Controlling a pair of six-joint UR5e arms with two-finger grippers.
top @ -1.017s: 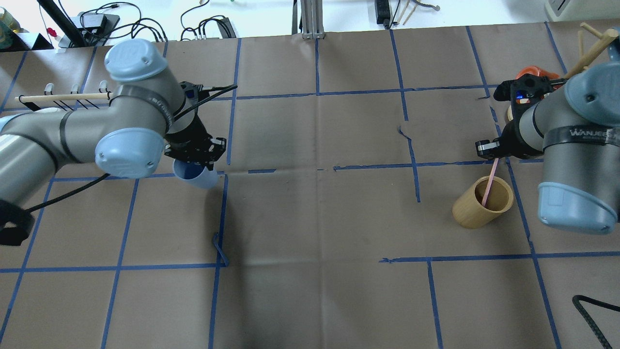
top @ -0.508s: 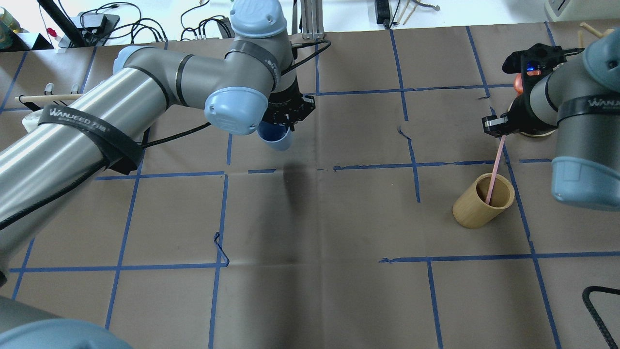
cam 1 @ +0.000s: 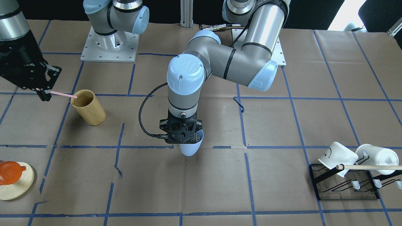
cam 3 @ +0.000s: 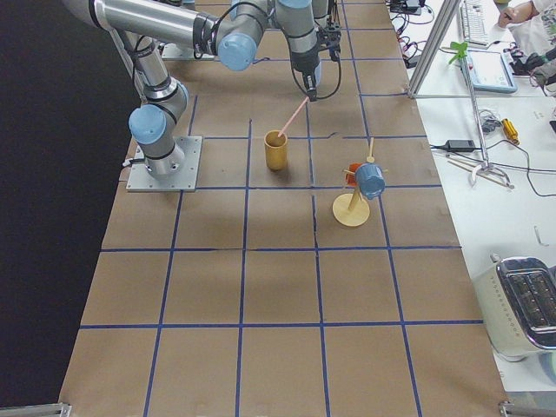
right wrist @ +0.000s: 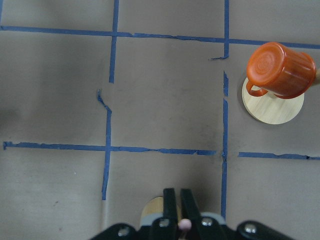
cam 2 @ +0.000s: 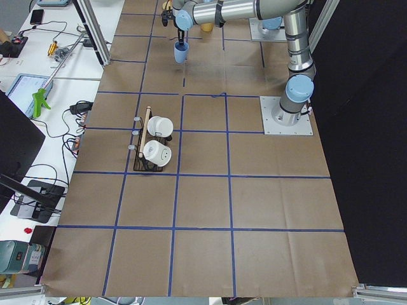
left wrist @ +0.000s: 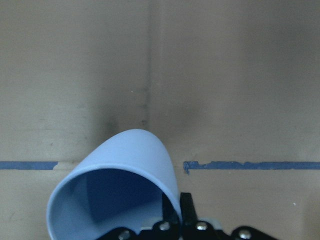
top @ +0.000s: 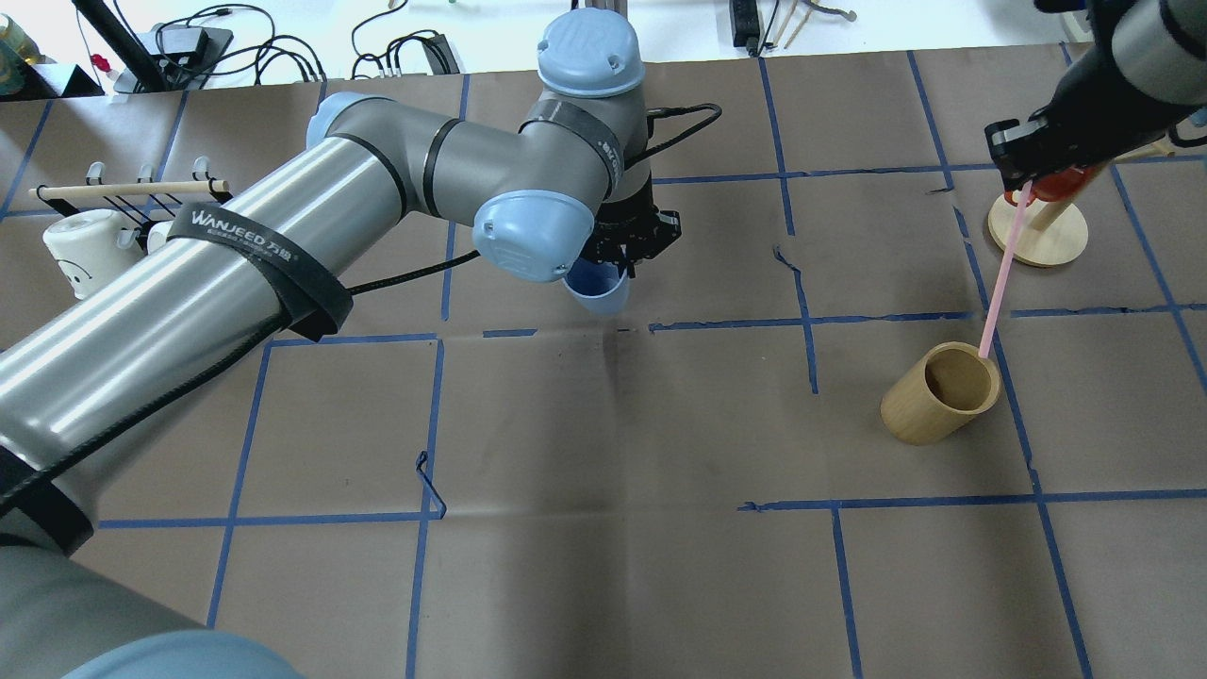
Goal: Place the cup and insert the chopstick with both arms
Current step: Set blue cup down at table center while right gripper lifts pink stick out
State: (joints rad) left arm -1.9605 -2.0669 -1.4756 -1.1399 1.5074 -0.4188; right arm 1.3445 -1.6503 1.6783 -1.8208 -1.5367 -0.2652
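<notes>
The left gripper has carried the cup, clamped by its half-hidden rim, toward 3 o'clock, over mid-table. The right gripper, pinching the chopstick, rose; the stick's tip reaches the bamboo cylinder's 1 o'clock rim.

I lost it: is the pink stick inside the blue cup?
No, the right gripper holds the chopstick by the bamboo cylinder, far from the cup.

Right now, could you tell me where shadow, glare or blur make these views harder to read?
Overhead exterior: a dark shadow lies on the table near the cup, and the left arm shows glare. Right wrist view: the chopstick tip is a blurred pink dot at the bottom edge. Exterior front-facing: the upper right corner is blown out.
</notes>
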